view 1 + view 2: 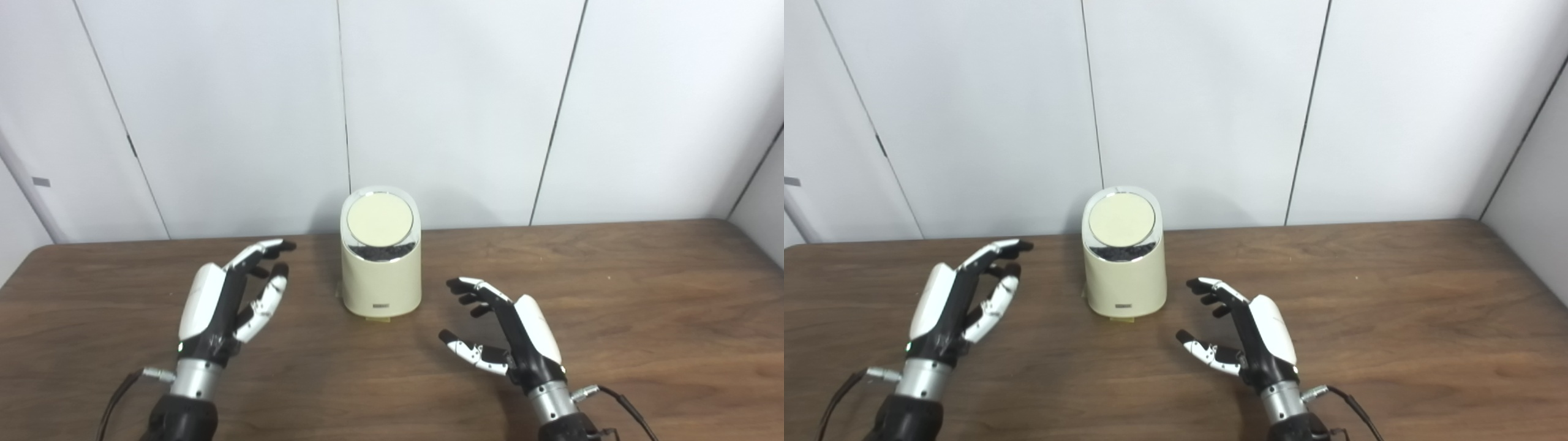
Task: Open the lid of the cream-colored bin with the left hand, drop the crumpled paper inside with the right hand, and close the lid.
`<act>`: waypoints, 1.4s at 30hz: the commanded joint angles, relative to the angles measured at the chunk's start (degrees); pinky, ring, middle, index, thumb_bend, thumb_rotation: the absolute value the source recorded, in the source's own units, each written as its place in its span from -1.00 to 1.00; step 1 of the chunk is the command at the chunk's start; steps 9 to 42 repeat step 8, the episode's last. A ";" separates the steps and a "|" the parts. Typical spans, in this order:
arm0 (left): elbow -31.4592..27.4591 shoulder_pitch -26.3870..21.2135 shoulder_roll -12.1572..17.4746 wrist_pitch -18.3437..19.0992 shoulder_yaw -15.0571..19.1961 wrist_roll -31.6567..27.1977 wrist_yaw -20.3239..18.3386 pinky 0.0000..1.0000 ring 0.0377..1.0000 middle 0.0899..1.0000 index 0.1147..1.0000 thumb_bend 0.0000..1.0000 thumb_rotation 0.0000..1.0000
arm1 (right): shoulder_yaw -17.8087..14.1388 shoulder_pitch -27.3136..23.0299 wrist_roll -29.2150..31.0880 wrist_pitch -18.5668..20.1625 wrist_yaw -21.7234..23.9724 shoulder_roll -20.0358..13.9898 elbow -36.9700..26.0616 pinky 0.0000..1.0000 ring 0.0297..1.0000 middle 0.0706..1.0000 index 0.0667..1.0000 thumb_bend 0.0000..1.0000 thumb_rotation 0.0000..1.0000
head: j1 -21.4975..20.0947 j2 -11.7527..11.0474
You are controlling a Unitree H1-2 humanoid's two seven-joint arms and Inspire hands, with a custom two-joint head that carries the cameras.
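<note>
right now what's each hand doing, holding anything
left hand: open, holding nothing
right hand: open, holding nothing, no crumpled paper in it

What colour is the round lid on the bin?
The lid is pale cream, matching the bin. It shows best in the left eye view.

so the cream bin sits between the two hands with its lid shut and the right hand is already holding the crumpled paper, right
Not quite. The right hand holds nothing: it is open, fingers apart, and no crumpled paper shows in either eye view. The rest stands: the cream bin sits on the table between the right hand and the open left hand, its lid shut.
</note>
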 commanded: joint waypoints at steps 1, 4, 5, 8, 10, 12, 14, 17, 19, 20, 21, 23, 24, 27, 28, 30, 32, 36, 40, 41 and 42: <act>-1.10 -0.37 -0.17 -3.33 -0.41 1.55 2.80 0.20 0.45 0.49 0.45 -0.57 0.19 | -0.39 2.26 0.32 -1.65 -0.43 -0.74 0.48 0.18 0.40 0.46 0.47 -0.46 -0.54 | -0.28 -0.86; -0.79 1.61 -0.16 -4.07 -2.02 3.95 3.60 0.20 0.46 0.50 0.46 -0.58 0.02 | -0.56 2.59 0.50 -1.73 -0.45 -0.88 0.66 0.19 0.42 0.48 0.47 -0.47 -0.63 | -0.38 -1.94; 0.01 2.24 -0.44 -4.77 -2.52 4.72 4.46 0.20 0.46 0.50 0.46 -0.58 -0.01 | -0.65 2.70 0.36 -2.07 -0.86 -0.90 0.84 0.19 0.42 0.48 0.47 -0.46 -0.65 | -0.33 -2.24; 2.51 3.34 -1.34 -6.64 -3.53 6.28 7.35 0.17 0.43 0.47 0.43 -0.59 -0.30 | -1.06 3.02 0.29 -3.18 -1.90 -0.97 1.34 0.17 0.40 0.46 0.46 -0.46 -0.69 | -0.12 -2.64; 2.51 3.34 -1.34 -6.64 -3.53 6.28 7.35 0.17 0.43 0.47 0.43 -0.59 -0.30 | -1.06 3.02 0.29 -3.18 -1.90 -0.97 1.34 0.17 0.40 0.46 0.46 -0.46 -0.69 | -0.12 -2.64; 2.51 3.34 -1.34 -6.64 -3.53 6.28 7.35 0.17 0.43 0.47 0.43 -0.59 -0.30 | -1.06 3.02 0.29 -3.18 -1.90 -0.97 1.34 0.17 0.40 0.46 0.46 -0.46 -0.69 | -0.12 -2.64; 2.51 3.34 -1.34 -6.64 -3.53 6.28 7.35 0.17 0.43 0.47 0.43 -0.59 -0.30 | -1.06 3.02 0.29 -3.18 -1.90 -0.97 1.34 0.17 0.40 0.46 0.46 -0.46 -0.69 | -0.12 -2.64; 2.51 3.34 -1.34 -6.64 -3.53 6.28 7.35 0.17 0.43 0.47 0.43 -0.59 -0.30 | -1.06 3.02 0.29 -3.18 -1.90 -0.97 1.34 0.17 0.40 0.46 0.46 -0.46 -0.69 | -0.12 -2.64; 2.51 3.34 -1.34 -6.64 -3.53 6.28 7.35 0.17 0.43 0.47 0.43 -0.59 -0.30 | -1.06 3.02 0.29 -3.18 -1.90 -0.97 1.34 0.17 0.40 0.46 0.46 -0.46 -0.69 | -0.12 -2.64; 2.51 3.34 -1.34 -6.64 -3.53 6.28 7.35 0.17 0.43 0.47 0.43 -0.59 -0.30 | -1.06 3.02 0.29 -3.18 -1.90 -0.97 1.34 0.17 0.40 0.46 0.46 -0.46 -0.69 | -0.12 -2.64; 2.51 3.34 -1.34 -6.64 -3.53 6.28 7.35 0.17 0.43 0.47 0.43 -0.59 -0.30 | -1.06 3.02 0.29 -3.18 -1.90 -0.97 1.34 0.17 0.40 0.46 0.46 -0.46 -0.69 | -0.12 -2.64; 2.51 3.34 -1.34 -6.64 -3.53 6.28 7.35 0.17 0.43 0.47 0.43 -0.59 -0.30 | -1.06 3.02 0.29 -3.18 -1.90 -0.97 1.34 0.17 0.40 0.46 0.46 -0.46 -0.69 | -0.12 -2.64; 2.51 3.34 -1.34 -6.64 -3.53 6.28 7.35 0.17 0.43 0.47 0.43 -0.59 -0.30 | -1.06 3.02 0.29 -3.18 -1.90 -0.97 1.34 0.17 0.40 0.46 0.46 -0.46 -0.69 | -0.12 -2.64; 2.51 3.34 -1.34 -6.64 -3.53 6.28 7.35 0.17 0.43 0.47 0.43 -0.59 -0.30 | -1.06 3.02 0.29 -3.18 -1.90 -0.97 1.34 0.17 0.40 0.46 0.46 -0.46 -0.69 | -0.12 -2.64; 2.51 3.34 -1.34 -6.64 -3.53 6.28 7.35 0.17 0.43 0.47 0.43 -0.59 -0.30 | -1.06 3.02 0.29 -3.18 -1.90 -0.97 1.34 0.17 0.40 0.46 0.46 -0.46 -0.69 | -0.12 -2.64; 2.51 3.34 -1.34 -6.64 -3.53 6.28 7.35 0.17 0.43 0.47 0.43 -0.59 -0.30 | -1.06 3.02 0.29 -3.18 -1.90 -0.97 1.34 0.17 0.40 0.46 0.46 -0.46 -0.69 | -0.12 -2.64; 2.51 3.34 -1.34 -6.64 -3.53 6.28 7.35 0.17 0.43 0.47 0.43 -0.59 -0.30 | -1.06 3.02 0.29 -3.18 -1.90 -0.97 1.34 0.17 0.40 0.46 0.46 -0.46 -0.69 | -0.12 -2.64; 2.51 3.34 -1.34 -6.64 -3.53 6.28 7.35 0.17 0.43 0.47 0.43 -0.59 -0.30 | -1.06 3.02 0.29 -3.18 -1.90 -0.97 1.34 0.17 0.40 0.46 0.46 -0.46 -0.69 | -0.12 -2.64; 2.51 3.34 -1.34 -6.64 -3.53 6.28 7.35 0.17 0.43 0.47 0.43 -0.59 -0.30 | -1.06 3.02 0.29 -3.18 -1.90 -0.97 1.34 0.17 0.40 0.46 0.46 -0.46 -0.69 | -0.12 -2.64; 2.51 3.34 -1.34 -6.64 -3.53 6.28 7.35 0.17 0.43 0.47 0.43 -0.59 -0.30 | -1.06 3.02 0.29 -3.18 -1.90 -0.97 1.34 0.17 0.40 0.46 0.46 -0.46 -0.69 | -0.12 -2.64; 2.51 3.34 -1.34 -6.64 -3.53 6.28 7.35 0.17 0.43 0.47 0.43 -0.59 -0.30 | -1.06 3.02 0.29 -3.18 -1.90 -0.97 1.34 0.17 0.40 0.46 0.46 -0.46 -0.69 | -0.12 -2.64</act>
